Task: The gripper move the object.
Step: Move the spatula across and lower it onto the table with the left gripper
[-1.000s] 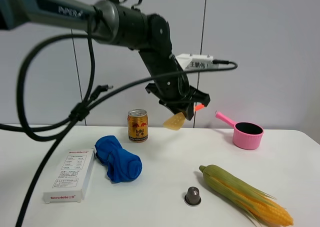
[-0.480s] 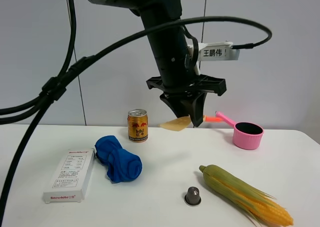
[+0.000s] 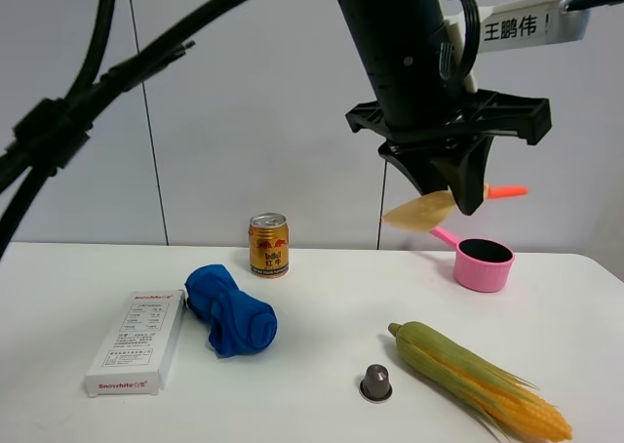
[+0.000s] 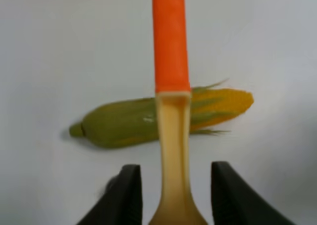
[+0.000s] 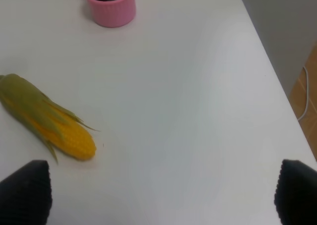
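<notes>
My left gripper [image 3: 450, 181] hangs from the big black arm, high above the table's right half, and is shut on the toy spatula. Its pale yellow blade [image 3: 419, 212] sticks out to the left and its orange-red handle [image 3: 508, 191] to the right. In the left wrist view the spatula [image 4: 171, 46] runs between the two black fingers [image 4: 127, 195], with the corn cob [image 4: 119, 127] on the table below. My right gripper [image 5: 161, 193] is open and empty above the table's right side; it does not show in the exterior view.
On the white table stand a pink saucepan [image 3: 481, 261], a corn cob [image 3: 478, 380], a small grey capsule [image 3: 375, 382], a blue cloth [image 3: 232, 309], a white box [image 3: 138, 341] and a gold can [image 3: 268, 246]. The table's right edge [image 5: 277, 86] shows in the right wrist view.
My left arm has swung to the right and risen, carrying the spatula from near the can to above the pink saucepan and corn. The table's objects have not moved.
</notes>
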Controlling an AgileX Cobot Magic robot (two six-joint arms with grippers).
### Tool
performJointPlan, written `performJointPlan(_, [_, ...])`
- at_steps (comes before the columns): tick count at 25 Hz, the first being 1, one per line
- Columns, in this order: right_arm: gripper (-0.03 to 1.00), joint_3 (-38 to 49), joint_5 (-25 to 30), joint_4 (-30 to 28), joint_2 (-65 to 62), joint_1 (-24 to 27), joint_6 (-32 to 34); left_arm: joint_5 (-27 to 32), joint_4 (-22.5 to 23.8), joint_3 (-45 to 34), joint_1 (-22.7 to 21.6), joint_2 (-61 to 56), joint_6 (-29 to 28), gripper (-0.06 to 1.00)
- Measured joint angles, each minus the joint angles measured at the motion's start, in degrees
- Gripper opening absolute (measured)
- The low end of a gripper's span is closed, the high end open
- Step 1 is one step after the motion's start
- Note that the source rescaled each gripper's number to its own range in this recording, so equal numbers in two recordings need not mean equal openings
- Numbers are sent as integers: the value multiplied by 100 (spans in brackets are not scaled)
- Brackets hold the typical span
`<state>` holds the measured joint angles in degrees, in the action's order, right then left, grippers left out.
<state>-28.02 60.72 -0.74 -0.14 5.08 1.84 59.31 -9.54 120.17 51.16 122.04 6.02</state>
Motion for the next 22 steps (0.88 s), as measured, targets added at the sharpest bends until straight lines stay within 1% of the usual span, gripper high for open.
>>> performJointPlan(4, [100, 0, 0, 0, 0, 0, 0, -410, 386, 0, 106, 5, 23, 0])
performJointPlan(8, [100, 0, 0, 0, 0, 0, 0, -411, 571, 0, 226, 5, 36, 0])
performJointPlan(12, [100, 0, 0, 0, 0, 0, 0, 34, 703, 0, 274, 47, 40, 0])
performJointPlan(14, [100, 0, 0, 0, 0, 0, 0, 416, 815, -14, 274, 113, 40, 0])
performJointPlan(16, [100, 0, 0, 0, 0, 0, 0, 650, 954, -176, 274, 141, 95, 0])
performJointPlan(18, [100, 0, 0, 0, 0, 0, 0, 744, 1065, -442, 266, 141, 245, 0])
performJointPlan(22, [100, 0, 0, 0, 0, 0, 0, 724, 1077, -1221, 176, 57, 449, 0])
